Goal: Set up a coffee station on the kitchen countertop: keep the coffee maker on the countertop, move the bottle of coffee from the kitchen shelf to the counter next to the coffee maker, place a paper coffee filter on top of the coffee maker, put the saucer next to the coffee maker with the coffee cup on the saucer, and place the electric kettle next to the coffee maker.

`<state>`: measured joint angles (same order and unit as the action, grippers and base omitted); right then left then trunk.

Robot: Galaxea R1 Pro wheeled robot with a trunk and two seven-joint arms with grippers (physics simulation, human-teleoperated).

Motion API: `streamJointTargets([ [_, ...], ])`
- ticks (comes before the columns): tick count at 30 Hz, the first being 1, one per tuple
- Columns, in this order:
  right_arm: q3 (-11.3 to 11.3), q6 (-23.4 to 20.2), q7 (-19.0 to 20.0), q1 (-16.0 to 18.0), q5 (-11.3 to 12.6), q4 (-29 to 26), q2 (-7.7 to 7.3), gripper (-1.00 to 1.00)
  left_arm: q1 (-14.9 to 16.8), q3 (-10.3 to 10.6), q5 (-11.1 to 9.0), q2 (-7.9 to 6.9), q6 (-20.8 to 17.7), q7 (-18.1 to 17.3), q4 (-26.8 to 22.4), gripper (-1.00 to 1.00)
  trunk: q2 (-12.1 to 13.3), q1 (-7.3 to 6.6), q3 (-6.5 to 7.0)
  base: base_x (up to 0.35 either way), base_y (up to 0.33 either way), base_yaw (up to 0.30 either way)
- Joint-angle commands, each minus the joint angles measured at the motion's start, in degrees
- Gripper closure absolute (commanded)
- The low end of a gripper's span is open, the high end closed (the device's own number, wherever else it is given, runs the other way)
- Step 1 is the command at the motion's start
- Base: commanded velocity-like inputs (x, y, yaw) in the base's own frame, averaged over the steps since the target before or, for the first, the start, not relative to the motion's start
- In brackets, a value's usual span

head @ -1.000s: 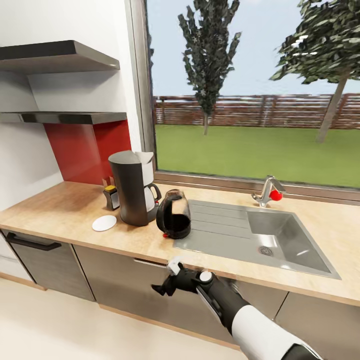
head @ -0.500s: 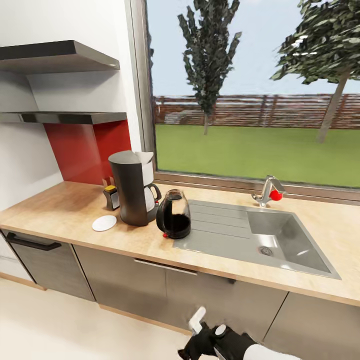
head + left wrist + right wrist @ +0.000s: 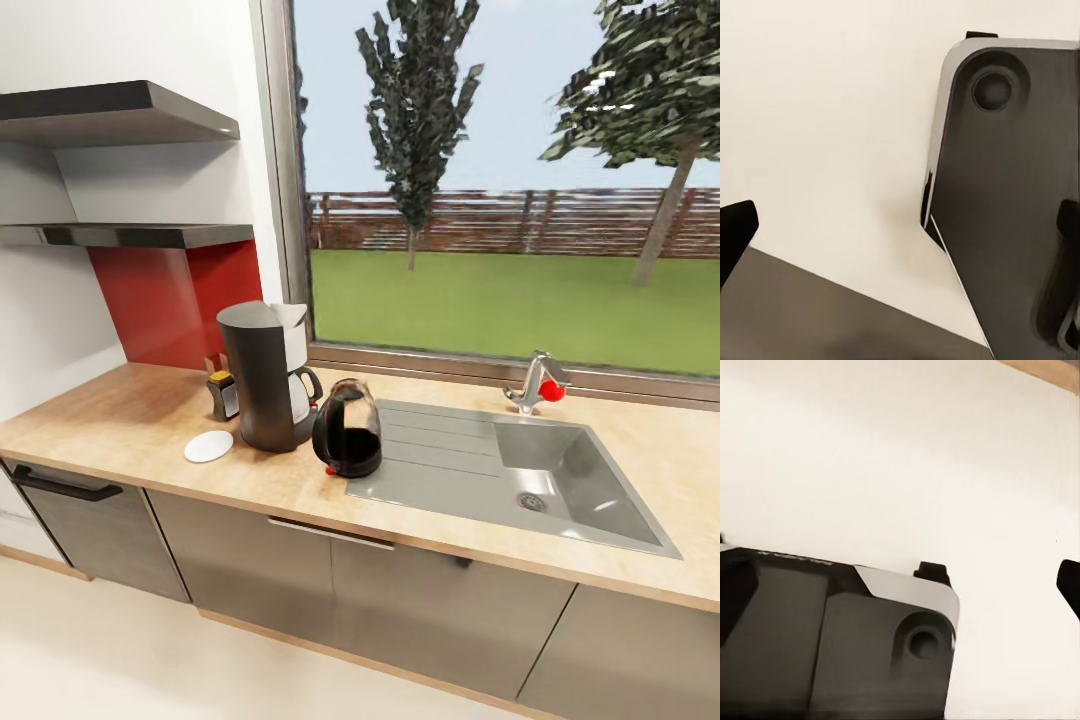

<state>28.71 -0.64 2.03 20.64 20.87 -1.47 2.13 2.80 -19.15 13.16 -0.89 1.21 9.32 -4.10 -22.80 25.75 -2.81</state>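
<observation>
Head view, coffee maker (image 3: 266, 376): upright on tabletop (image 3: 130, 415) near red backsplash; white top edge may be the paper filter, can't tell.
Head view, bottle of coffee (image 3: 223, 394): small, yellow cap, just behind/left of coffee maker, partly hidden by it; upright.
Head view, saucer (image 3: 209, 446): flat white disc on tabletop, just left-front of coffee maker; nothing on it.
Head view, electric kettle (image 3: 348, 429): dark, upright, just right of coffee maker, at sink (image 3: 520, 480) drainboard edge; handle toward coffee maker.
Head view, shelf (image 3: 120, 235): two levels, upper left; tops hidden from this angle.
Left wrist view, left gripper (image 3: 896, 225): only dark fingertip bits at frame edges, so jaws wide apart, nothing between; beyond is pale floor (image 3: 825, 112) and robot's dark base plate (image 3: 1005, 202).
Right wrist view, right gripper (image 3: 900, 585): fingertips barely cut in at edges, spread wide, holding nothing; dark base part (image 3: 832, 637) over pale floor.
</observation>
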Motion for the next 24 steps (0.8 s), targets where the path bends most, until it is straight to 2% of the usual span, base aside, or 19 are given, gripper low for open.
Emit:
streamJointTargets([
  [1,0.5,-0.1,0.1,-0.6,0.9,0.0,-0.48,-1.0,0.0,-0.5,0.7,0.01,1.2,0.1,0.1,-1.0,-0.1,0.03,-0.12,0.0,0.0,0.0],
  [2,0.5,-0.1,0.1,-1.4,1.3,0.0,-1.1,-1.0,0.1,-0.5,1.0,0.04,2.5,0.1,0.1,-1.0,-0.1,0.03,-0.12,0.0,0.0,0.0],
  [6,0.5,0.0,0.1,-2.2,1.5,0.0,-1.93,-1.0,0.0,-0.5,1.2,0.03,3.3,0.1,0.1,-1.0,-0.1,0.03,-0.12,0.0,0.0,0.0],
  [9,0.5,0.1,0.2,-2.6,1.7,-0.1,-2.11,-1.0,0.0,-0.5,1.2,-0.09,3.7,0.1,0.2,-1.0,-0.1,0.03,-0.12,0.0,0.0,0.0],
  [12,0.2,0.0,0.2,-2.7,3.0,-0.1,-2.01,-1.0,0.0,-0.5,1.2,-0.14,3.8,0.2,0.3,-1.0,-0.1,0.03,-0.12,0.0,0.0,0.0],
  [13,-0.6,-0.1,0.5,-2.7,7.8,-0.1,-2.08,-1.0,-0.1,-0.9,0.9,-0.18,3.7,0.2,0.6,-1.0,-0.1,0.03,-0.12,0.0,0.0,0.0],
  [14,-0.6,-0.1,0.5,-2.7,8.5,-0.1,-2.08,-1.0,-0.1,-0.9,0.9,-0.18,3.7,0.2,0.7,-1.0,-0.1,0.03,-0.12,0.0,0.0,0.0],
  [17,-0.6,0.0,0.5,-2.7,9.2,-0.1,-1.94,-1.0,-0.2,-1.0,0.8,-0.17,3.8,0.2,0.8,-1.0,-0.1,0.03,-0.12,0.0,0.0,0.0],
  [24,-0.8,0.1,0.3,-2.7,9.6,0.0,-2.23,-1.0,-0.6,-0.9,0.9,-0.18,3.8,0.2,1.0,-1.0,-0.1,0.03,-0.12,0.0,0.0,-0.246],
])
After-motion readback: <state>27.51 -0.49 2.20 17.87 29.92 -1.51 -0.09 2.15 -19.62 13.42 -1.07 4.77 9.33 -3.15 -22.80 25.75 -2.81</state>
